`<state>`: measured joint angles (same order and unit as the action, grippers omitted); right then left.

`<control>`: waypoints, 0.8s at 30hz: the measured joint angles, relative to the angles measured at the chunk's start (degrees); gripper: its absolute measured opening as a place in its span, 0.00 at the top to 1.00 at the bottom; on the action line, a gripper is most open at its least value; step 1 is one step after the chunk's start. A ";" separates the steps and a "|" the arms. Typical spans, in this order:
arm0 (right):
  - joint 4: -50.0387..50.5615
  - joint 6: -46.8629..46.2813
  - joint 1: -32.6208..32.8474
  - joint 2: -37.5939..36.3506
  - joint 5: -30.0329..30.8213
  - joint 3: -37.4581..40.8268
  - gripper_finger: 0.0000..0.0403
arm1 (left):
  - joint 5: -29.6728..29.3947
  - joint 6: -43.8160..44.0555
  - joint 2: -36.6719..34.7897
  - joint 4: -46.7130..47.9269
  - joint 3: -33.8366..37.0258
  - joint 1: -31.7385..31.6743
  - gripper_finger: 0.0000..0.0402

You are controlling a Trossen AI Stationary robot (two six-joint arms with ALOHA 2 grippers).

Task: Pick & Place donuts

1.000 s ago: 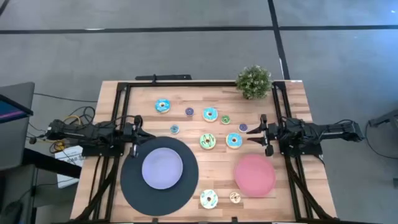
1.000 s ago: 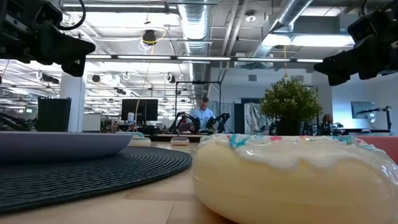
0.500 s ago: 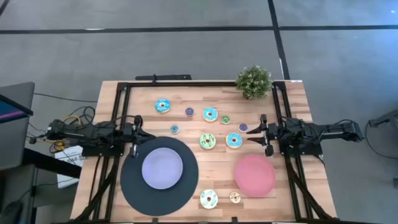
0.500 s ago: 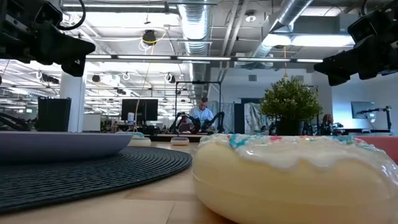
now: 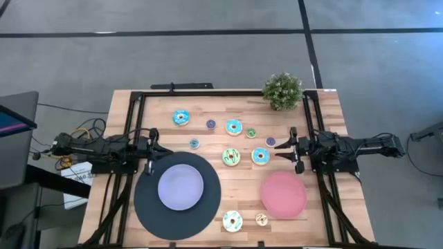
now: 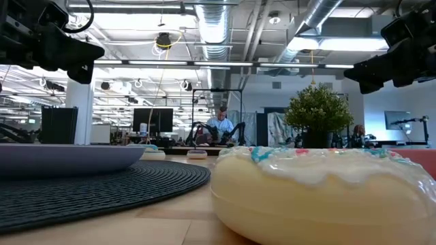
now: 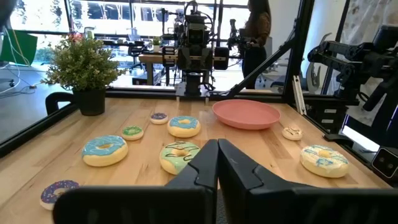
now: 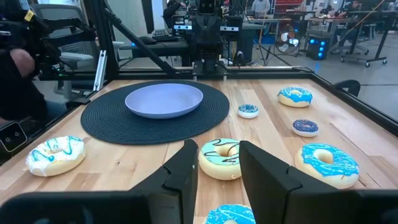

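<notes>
Several toy donuts lie flat on the wooden table: blue-iced ones [image 5: 181,117] [image 5: 234,127] [image 5: 260,156], a green-iced one [image 5: 231,157], a white one [image 5: 232,221] near the front edge, which fills the low view [image 6: 320,190], and coin-sized ones [image 5: 210,124] [image 5: 250,133] [image 5: 270,142] [image 5: 194,144] [image 5: 261,219]. My left gripper [image 5: 158,149] is shut and empty at the table's left side, above the black disc's far edge. My right gripper [image 5: 279,153] is open and empty at the right side, pointing toward the green-iced donut [image 8: 222,158].
A lavender plate [image 5: 181,187] sits on a big black disc [image 5: 149,207] at the front left. A pink plate [image 5: 283,194] sits at the front right. A potted plant [image 5: 282,90] stands at the far right corner. Black frame rails [image 5: 131,117] run along the table's edges.
</notes>
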<state>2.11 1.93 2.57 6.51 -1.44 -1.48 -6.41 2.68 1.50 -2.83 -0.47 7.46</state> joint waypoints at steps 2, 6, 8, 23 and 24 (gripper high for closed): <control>0.00 0.00 -0.01 -0.01 0.01 -0.02 0.73 | 0.00 0.02 -0.02 0.00 0.00 0.00 1.00; 0.00 0.00 -0.02 -0.01 0.00 0.00 0.73 | 0.00 0.00 -0.02 0.00 0.00 0.02 1.00; 0.01 0.00 -0.01 -0.01 0.00 -0.01 0.73 | 0.01 0.02 -0.01 0.00 0.00 0.02 1.00; 0.00 0.00 -0.02 -0.01 0.01 -0.02 0.73 | -0.02 -1.14 -0.02 -0.39 0.00 0.00 1.00; 0.00 0.00 0.00 0.00 -0.01 0.00 0.73 | -0.02 -1.36 -0.02 -0.39 0.00 0.02 1.00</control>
<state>2.11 1.93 2.56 6.52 -1.45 -1.48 -6.44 1.32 1.48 -3.22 -0.47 7.48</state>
